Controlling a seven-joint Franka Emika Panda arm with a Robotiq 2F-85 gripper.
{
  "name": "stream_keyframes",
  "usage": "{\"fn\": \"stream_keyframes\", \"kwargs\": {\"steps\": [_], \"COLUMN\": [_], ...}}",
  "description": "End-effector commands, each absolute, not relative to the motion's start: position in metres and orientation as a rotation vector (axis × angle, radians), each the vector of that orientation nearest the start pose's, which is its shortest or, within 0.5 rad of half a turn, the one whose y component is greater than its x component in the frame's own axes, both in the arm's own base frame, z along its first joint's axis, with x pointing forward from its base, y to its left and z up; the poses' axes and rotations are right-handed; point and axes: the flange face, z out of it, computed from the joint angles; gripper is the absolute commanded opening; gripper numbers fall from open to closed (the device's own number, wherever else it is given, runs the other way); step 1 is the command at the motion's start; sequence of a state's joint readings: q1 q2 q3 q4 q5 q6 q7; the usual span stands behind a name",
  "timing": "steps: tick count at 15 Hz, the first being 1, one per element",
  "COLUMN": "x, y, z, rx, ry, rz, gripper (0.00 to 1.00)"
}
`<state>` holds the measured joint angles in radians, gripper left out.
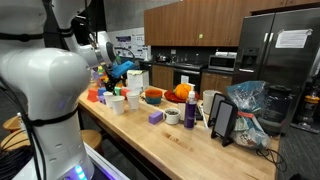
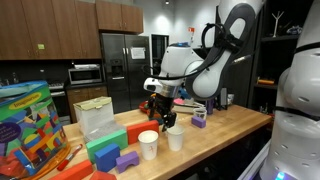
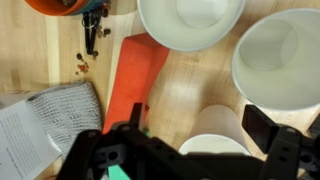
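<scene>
In the wrist view my gripper (image 3: pixel 200 125) is open, with its dark fingers wide apart on either side of a white paper cup (image 3: pixel 215 130). There is a gap on the cup's left; its right side is close to the right finger. Two larger white cups (image 3: pixel 190 20) (image 3: pixel 282 55) stand just beyond it, seen from above. A red-orange block (image 3: pixel 135 75) lies left of the cup. In both exterior views the gripper (image 2: pixel 160 108) (image 1: pixel 112 76) hangs low over the white cups (image 2: pixel 148 143) (image 1: pixel 117 102) on the wooden counter (image 2: pixel 230 125).
A grey cloth (image 3: pixel 65 110), a printed sheet (image 3: pixel 22 140) and an orange bowl's rim (image 3: pixel 60 5) lie left of the gripper. Colourful blocks (image 2: pixel 105 152), a toy box (image 2: pixel 30 120), a purple block (image 1: pixel 155 117), a tablet stand (image 1: pixel 224 120) and a bag (image 1: pixel 248 100) crowd the counter.
</scene>
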<state>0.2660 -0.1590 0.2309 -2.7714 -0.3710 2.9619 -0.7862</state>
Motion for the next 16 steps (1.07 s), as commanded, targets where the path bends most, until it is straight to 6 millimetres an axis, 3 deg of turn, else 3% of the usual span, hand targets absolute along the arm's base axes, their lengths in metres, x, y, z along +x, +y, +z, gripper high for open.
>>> {"fn": "stream_keyframes", "kwargs": {"steps": [1,8,16], "x": [0.343,0.323,0.310], "y": [0.228,0.254,0.269], "z": [0.291,0.291,0.285], "rx": [1.952,1.895,1.890], "ry": [2.154,2.210,2.230], "rz": [0.480,0.487,0.450], "gripper": [1.00,1.00,1.00]}}
